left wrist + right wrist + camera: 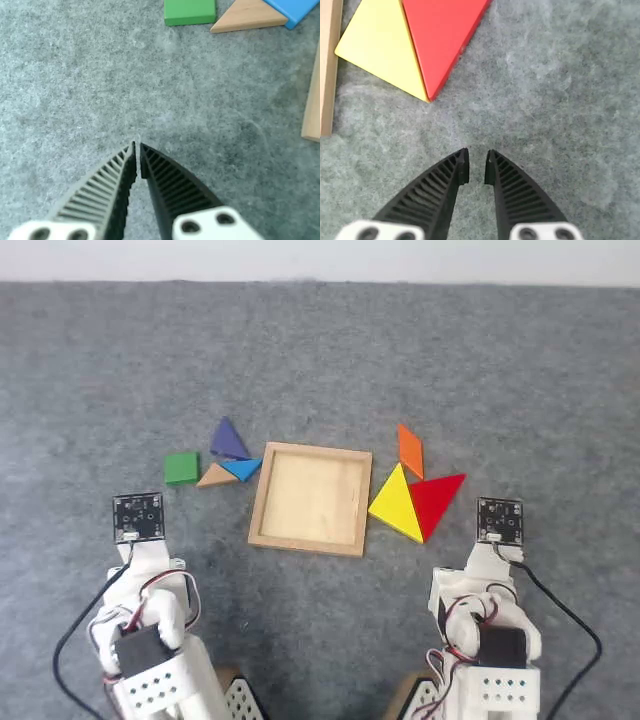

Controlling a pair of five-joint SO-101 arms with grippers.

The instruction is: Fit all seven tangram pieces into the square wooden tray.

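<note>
Zero progress so far: tray [305,544] sits empty mid-tabletop [500,370], with green [181,468], purple [228,440], tan [213,478], blue [244,468] around its 9 o'clock and orange [410,450], yellow [398,503], red [437,498] at 3, all seven left to place, left pincer [138,146] basically shut, right pincer [476,152] open just a crack, both empty.

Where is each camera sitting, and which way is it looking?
High view: above the table, looking down on the tray; left arm and right arm show.
Left wrist view: on the left arm, looking past the left hand at the green square and tan triangle.
Right wrist view: on the right arm, looking past the right hand at the yellow triangle and red triangle.
Both wrist views catch the tray's edge.
</note>
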